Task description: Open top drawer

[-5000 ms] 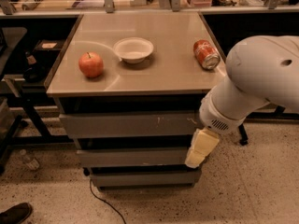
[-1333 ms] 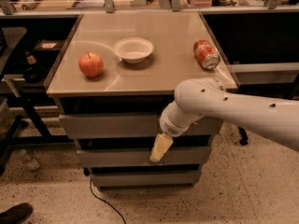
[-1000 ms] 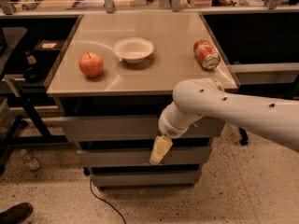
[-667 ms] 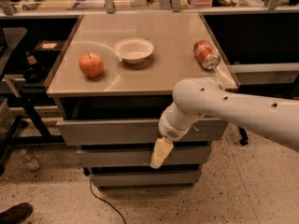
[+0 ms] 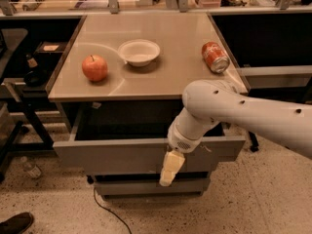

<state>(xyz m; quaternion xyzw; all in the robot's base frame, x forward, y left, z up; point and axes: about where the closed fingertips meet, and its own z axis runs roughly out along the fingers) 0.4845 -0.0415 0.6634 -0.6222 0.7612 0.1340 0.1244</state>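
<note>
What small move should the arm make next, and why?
Probably ease the gripper back, away from the front. The top drawer already stands well out from under the table, its inside showing, and the gripper hangs at the front's lower edge.

End effector (image 5: 166, 176) covering part of top drawer (image 5: 112, 155) front, arm (image 5: 253, 116) cut off by right edge
</note>
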